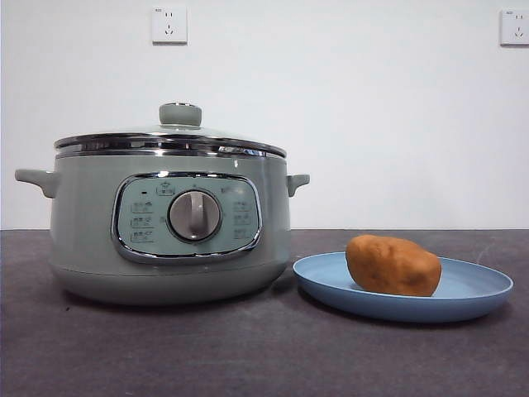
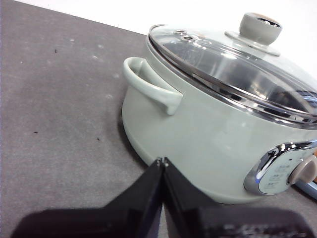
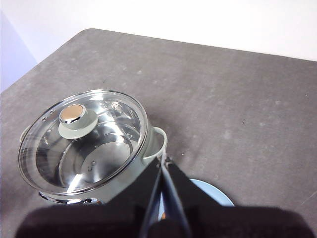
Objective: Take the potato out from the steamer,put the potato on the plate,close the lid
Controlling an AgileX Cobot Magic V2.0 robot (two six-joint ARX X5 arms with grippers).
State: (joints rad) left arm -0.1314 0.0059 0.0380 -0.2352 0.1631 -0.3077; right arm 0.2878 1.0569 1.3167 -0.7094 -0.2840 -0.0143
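1. On the plate (image 1: 479, 289), the potato (image 1: 393, 265) lies on its side, a little toward 9 o'clock of the plate's middle. It rests flat in the shallow well, where the low rim would stop it rolling off.

2. Seen from the front, the plate sits on the dark table (image 1: 165, 356) at about 3 o'clock from the steamer (image 1: 83, 240), just beside its base. That nearness probably kept the carry from pot to plate short.

3. At the steamer's top, the lid (image 1: 169, 139) is seated level on the rim, its knob (image 1: 180, 114) upright at the centre. Through the glass, the right wrist view shows only the bare steel insert (image 3: 94, 153), and no potato inside. Judged from this, all three steps of the task look done.

4. The control panel (image 1: 188, 217) with its dial (image 1: 195, 216) faces the front camera, and the side handles point to 9 and 3 o'clock.

5. The left gripper (image 2: 162, 161) has its jaws together and holds nothing. It hangs low beside the pot wall, below the pot's handle (image 2: 151, 89), touching neither as far as can be seen. Its place suits an arm that is waiting clear of the pot.

6. The right gripper (image 3: 162, 159) also has its jaws pressed together and is empty. It is high above the table, looking down on the lid and on a sliver of the plate. Neither gripper shows in the front view.

7. Two wall sockets (image 1: 169, 25) sit high on the white wall behind, unused.
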